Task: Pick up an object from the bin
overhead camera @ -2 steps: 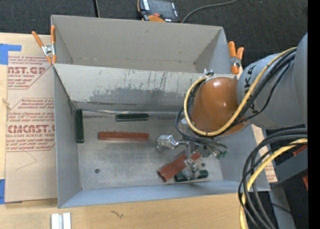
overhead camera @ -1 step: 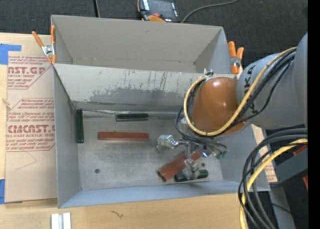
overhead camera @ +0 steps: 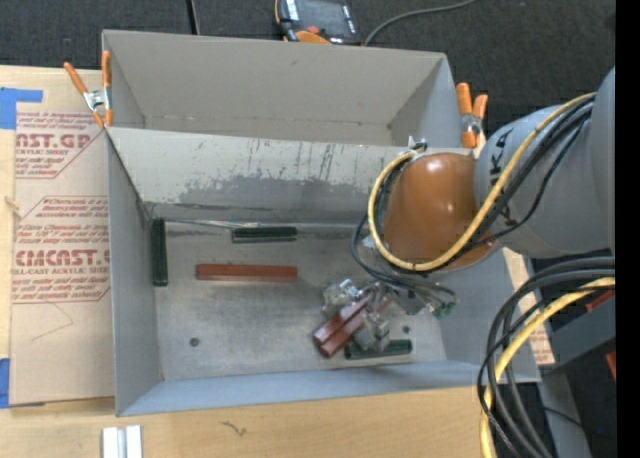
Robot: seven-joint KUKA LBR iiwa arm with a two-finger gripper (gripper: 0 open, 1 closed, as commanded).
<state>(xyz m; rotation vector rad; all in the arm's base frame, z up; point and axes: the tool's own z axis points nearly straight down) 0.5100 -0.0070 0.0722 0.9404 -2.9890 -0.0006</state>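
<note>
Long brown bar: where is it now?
Camera view: long brown bar lies on the bin floor, left of centre, just below the dark green bar, left of the gripper.

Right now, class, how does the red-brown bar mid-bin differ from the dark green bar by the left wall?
The red-brown bar lies left-to-right on open floor; the dark green bar runs front-to-back against the left wall. The red-brown bar looks longer than the dark green bar. Both are straight, flat-lying bars.

Even overhead light, soft shadows
</note>
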